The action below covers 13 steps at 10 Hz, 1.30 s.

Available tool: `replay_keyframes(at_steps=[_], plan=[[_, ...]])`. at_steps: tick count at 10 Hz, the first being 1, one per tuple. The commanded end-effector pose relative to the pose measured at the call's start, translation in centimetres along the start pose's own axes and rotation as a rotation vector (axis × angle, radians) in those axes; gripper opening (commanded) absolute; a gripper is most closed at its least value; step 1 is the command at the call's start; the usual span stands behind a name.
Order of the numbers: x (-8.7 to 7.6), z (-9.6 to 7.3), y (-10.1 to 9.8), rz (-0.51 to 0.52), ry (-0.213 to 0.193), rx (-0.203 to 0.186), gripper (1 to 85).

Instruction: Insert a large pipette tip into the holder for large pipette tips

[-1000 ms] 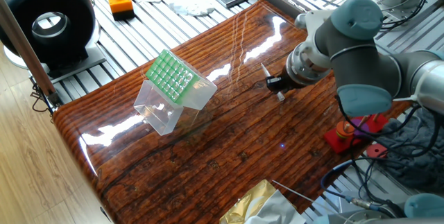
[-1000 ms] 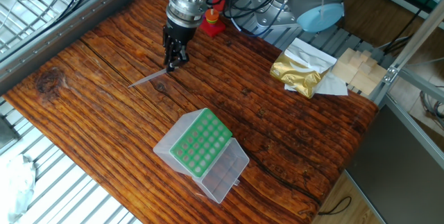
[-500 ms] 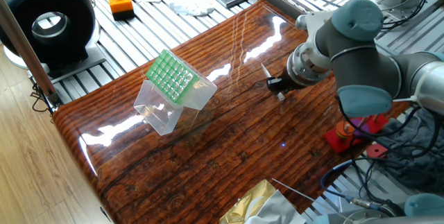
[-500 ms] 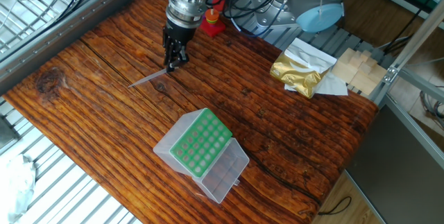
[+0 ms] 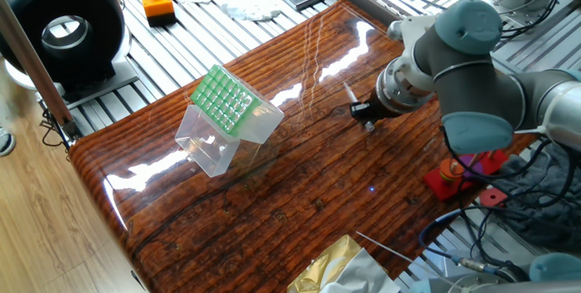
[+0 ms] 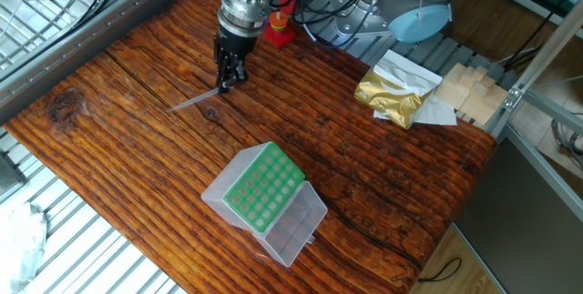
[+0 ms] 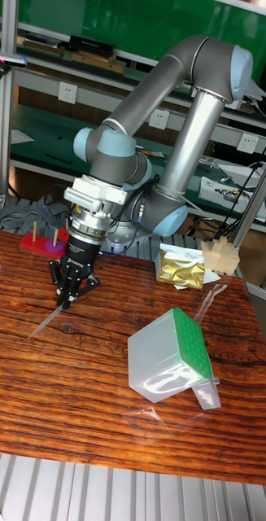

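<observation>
Since a second ago I see almost nothing moved: my fingers (image 6: 227,85) stay pinched on the thick end of the large pipette tip (image 6: 193,101), whose point slants down to the surface (image 6: 383,176). The green-topped holder (image 6: 264,187) waits well apart, tilted, lid open, so I must reorient

The gripper (image 5: 365,118) sits low over the table (image 5: 300,193) near its right edge, closed on the tip (image 5: 350,94). The holder (image 5: 229,110) lies tilted toward the left edge.
</observation>
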<state>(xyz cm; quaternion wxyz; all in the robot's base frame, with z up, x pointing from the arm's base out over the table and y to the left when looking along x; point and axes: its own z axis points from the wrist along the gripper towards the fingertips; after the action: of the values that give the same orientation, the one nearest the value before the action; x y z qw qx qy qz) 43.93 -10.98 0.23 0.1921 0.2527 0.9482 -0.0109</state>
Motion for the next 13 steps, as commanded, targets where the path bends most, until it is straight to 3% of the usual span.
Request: replay_keyframes(at_steps=[1, 2, 6, 13], plan=[[0.0, -0.3, -0.5, 0.022, 0.026, 0.000, 13.7], [0.0, -0.5, -0.7, 0.024, 0.042, 0.001, 8.7], [-0.7, -2.1, -0.4, 0.016, 0.082, -0.023, 5.3], [-2.3, -5.9, 0.5, -0.004, 0.165, -0.119, 3.7]])
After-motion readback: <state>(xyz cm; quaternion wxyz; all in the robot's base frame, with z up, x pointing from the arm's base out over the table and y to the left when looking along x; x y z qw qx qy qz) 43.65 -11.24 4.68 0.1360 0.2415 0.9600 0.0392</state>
